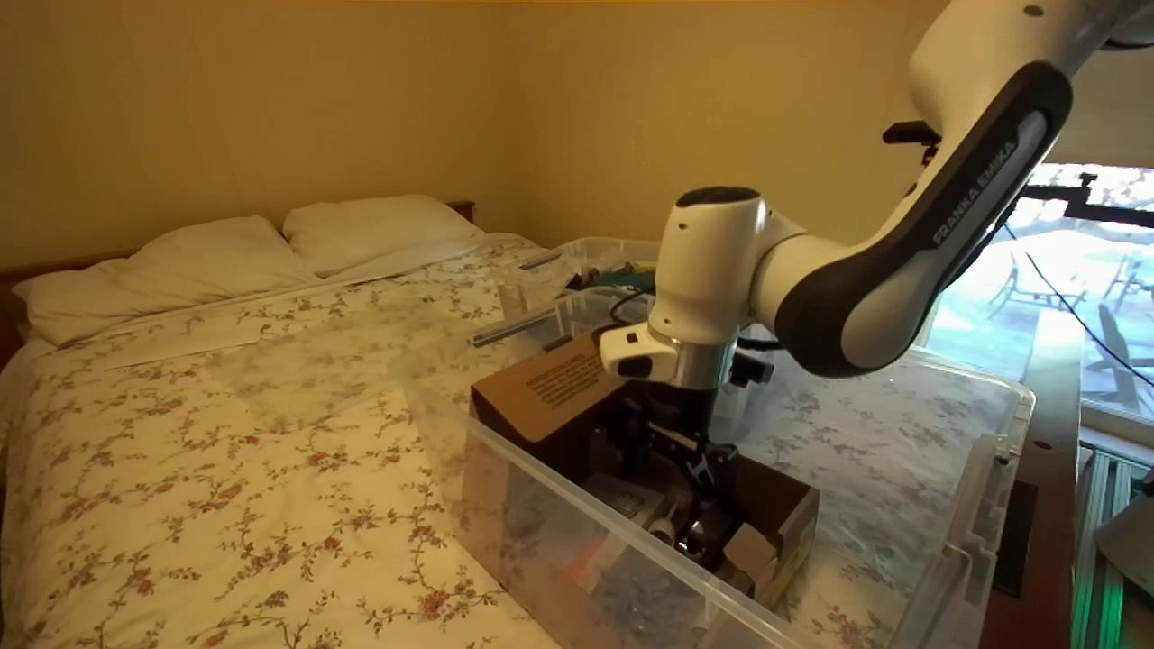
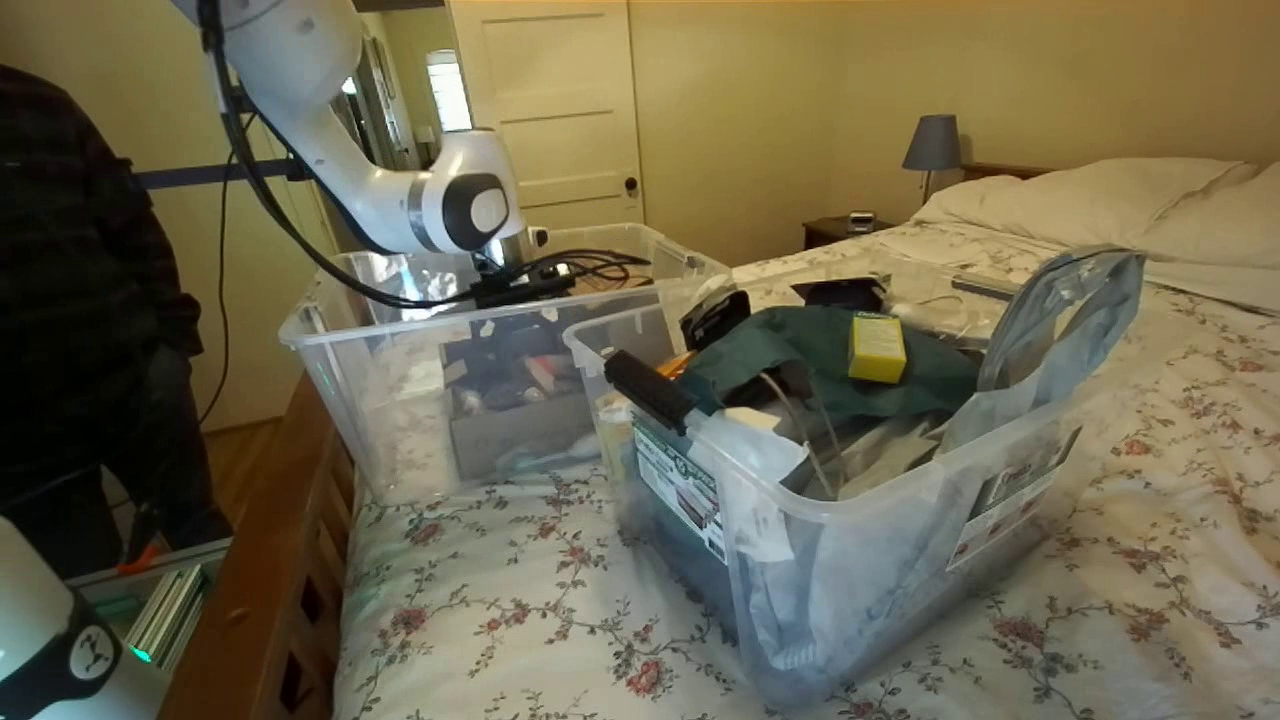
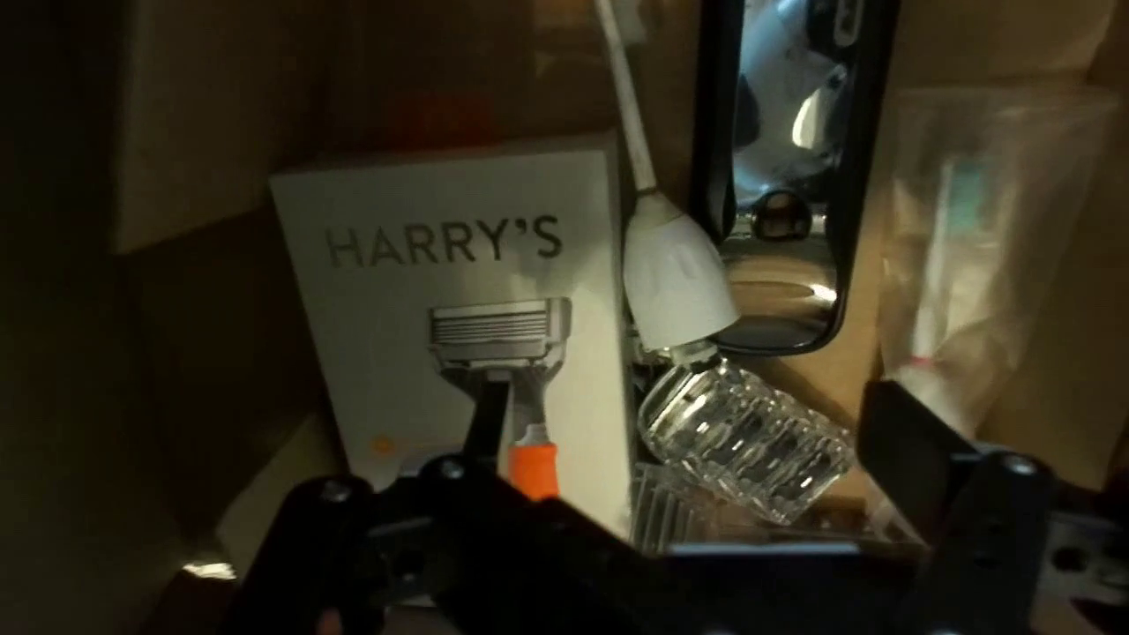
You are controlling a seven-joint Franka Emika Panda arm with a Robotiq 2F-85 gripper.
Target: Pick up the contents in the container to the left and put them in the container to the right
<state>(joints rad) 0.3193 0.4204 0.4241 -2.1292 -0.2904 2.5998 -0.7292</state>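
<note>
Gripper (image 3: 691, 416): spread wide, nothing held | Dark glossy item (image 3: 789, 168): inside cardboard box (image 1: 777, 489), unlifted | Transfer: this item apparently still to do; number already delivered: cannot tell

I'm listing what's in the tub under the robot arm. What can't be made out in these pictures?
Razor box, wrist view: lower part largely hidden by the gripper.
Black shiny item, wrist view: one end cut off by the top edge.
Cardboard flap, in an exterior view: small print too blurred to read.
Small items in the clear tub, in an exterior view: blurred by its wall.
</note>
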